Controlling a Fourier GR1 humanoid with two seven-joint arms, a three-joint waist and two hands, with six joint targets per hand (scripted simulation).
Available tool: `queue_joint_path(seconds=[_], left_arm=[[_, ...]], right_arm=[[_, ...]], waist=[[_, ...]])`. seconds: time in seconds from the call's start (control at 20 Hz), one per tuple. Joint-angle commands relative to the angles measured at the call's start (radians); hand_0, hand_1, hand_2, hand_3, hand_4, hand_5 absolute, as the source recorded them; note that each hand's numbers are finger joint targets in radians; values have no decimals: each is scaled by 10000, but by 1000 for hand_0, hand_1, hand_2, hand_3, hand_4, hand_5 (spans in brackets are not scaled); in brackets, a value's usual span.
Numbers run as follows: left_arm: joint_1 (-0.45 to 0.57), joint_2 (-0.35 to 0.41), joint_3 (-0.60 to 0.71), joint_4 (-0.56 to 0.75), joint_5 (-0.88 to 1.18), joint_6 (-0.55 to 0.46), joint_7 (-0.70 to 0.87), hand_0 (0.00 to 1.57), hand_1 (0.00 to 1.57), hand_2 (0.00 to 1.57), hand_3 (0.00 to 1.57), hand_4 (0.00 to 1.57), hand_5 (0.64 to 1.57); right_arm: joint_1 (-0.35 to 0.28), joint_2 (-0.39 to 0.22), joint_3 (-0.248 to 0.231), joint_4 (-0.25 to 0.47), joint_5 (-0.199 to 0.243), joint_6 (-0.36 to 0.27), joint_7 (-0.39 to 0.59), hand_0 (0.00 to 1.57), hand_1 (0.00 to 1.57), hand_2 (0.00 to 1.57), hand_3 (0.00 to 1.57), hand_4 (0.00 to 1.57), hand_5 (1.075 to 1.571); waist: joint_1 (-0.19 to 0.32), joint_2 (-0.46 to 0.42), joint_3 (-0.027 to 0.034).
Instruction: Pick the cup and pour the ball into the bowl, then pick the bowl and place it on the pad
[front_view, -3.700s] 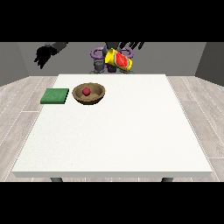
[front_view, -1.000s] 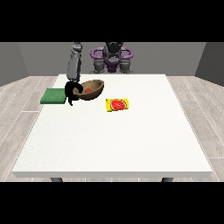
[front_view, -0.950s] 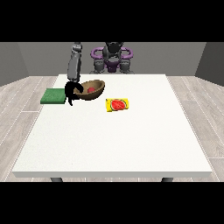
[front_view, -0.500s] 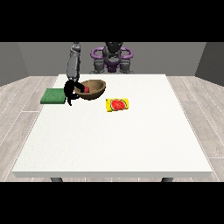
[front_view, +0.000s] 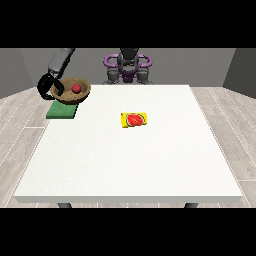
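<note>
So the hand at the view's left (front_view: 48, 86) has its fingers curled round the left rim of the bowl (front_view: 71, 91) and is carrying it, lifted clear of the table (front_view: 130, 150) and hanging over the far-left corner, right above the green pad (front_view: 61, 111). The bowl looks about level, maybe tipped a touch toward the camera, hard to say for sure. The other hand I can't find anywhere; it just isn't in view.

Inside the bowl there's the red ball (front_view: 76, 88), sitting roughly in the middle, a bit to the right of the fingers. Nothing else in there as far as I can see.

Handling-wise, my guess is the bowl is stiff and wooden-looking, so a rim pinch like this one is the sensible spot to hold it; it shouldn't flex. The catch is that holding one edge lets it tilt, and that ball is round and free to roll, so any tilt could send it to the low side or out. I'd keep it level on the way down onto the pad.

The cup (front_view: 134, 119) is lying on its side out in the middle of the table, well apart from the bowl. It looks empty, so the pouring part seems done, and only the set-down is left.
</note>
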Motion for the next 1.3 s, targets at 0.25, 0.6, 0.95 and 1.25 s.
queue_joint_path(seconds=[0.25,0.6,0.95,1.25], left_arm=[[945,571,492,804,-108,-418,-1336,0,0,0,0,1203,1542],[1298,1037,848,1727,-39,-715,-2389,0,0,0,0,1212,1555],[1134,1111,639,1657,42,-562,-2306,0,0,0,0,1205,1556],[1024,1286,569,1330,142,-344,-2168,0,0,0,0,1199,1558]], right_arm=[[-760,-1940,-589,172,-362,1440,1326,1571,1571,1571,585,1094,1564],[-670,-1633,-694,108,-283,1360,725,1571,1571,1571,461,1109,1567],[-780,-185,-626,674,-397,856,227,1571,1571,1571,454,1044,1570],[-1203,-519,-1348,1454,-949,1132,42,1571,1571,1571,600,992,1571]], waist=[[-675,142,21],[-982,655,22],[-879,743,25],[-855,931,35]])
